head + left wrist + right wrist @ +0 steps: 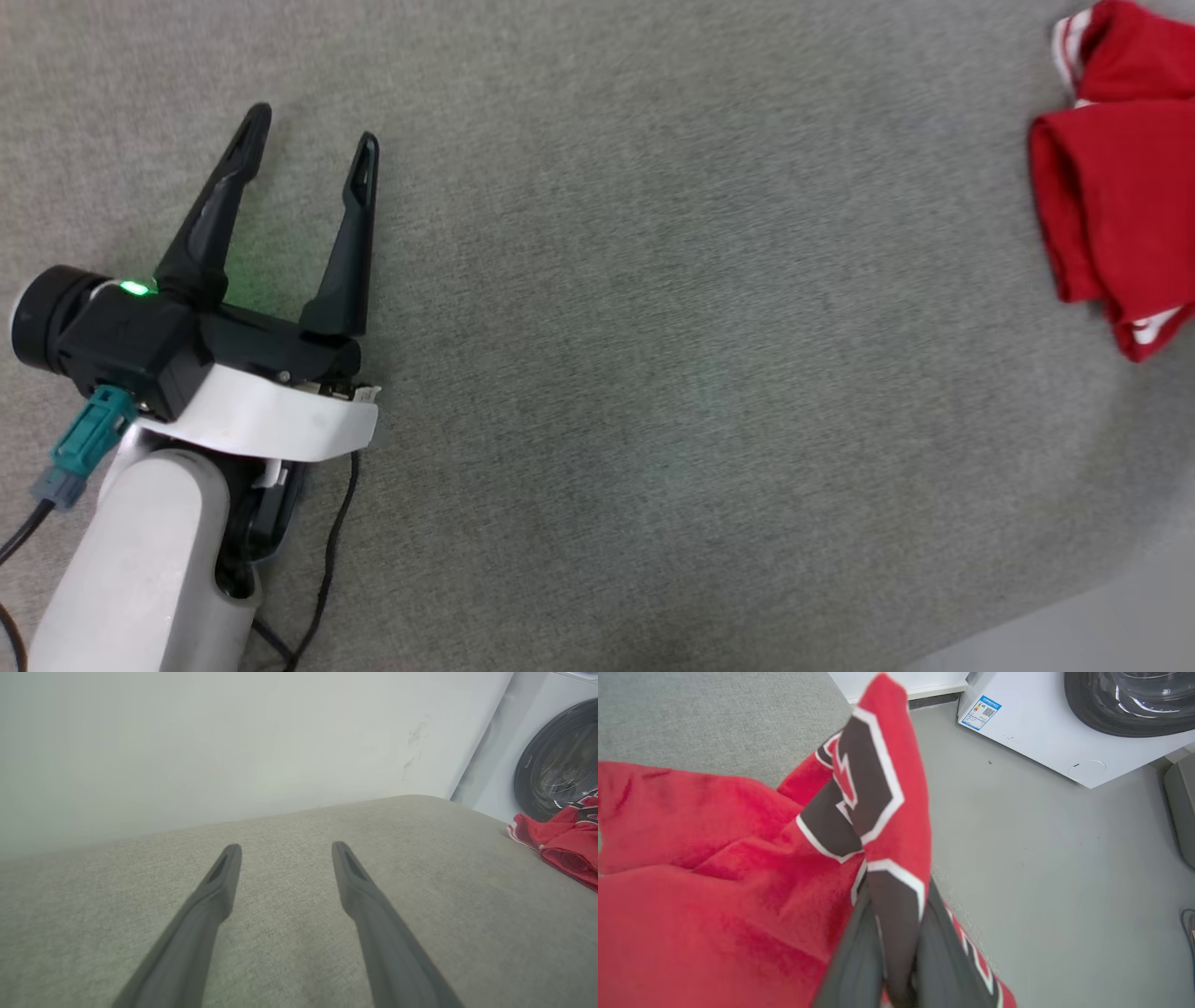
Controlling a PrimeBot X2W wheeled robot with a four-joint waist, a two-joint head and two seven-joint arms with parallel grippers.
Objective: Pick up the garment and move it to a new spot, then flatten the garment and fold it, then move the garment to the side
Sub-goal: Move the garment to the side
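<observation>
My right tool (899, 933) is clamped on a bunched fold of the garment (714, 882) at the tabletop's (653, 373) right edge, just starting to open and let it go, while my left tool (312, 126) hovers spread wide and empty.

The red jersey garment (691, 896): soft matt cloth, faintly napped; its black white-edged print (868, 779) looks smoother. Grey cloth-covered desk (653, 327): coarse matt weave. Left pincer (312, 126): smooth, matt dark plastic. White washing machine (1031, 732): smooth casing, glossy dark door (556, 760).
</observation>
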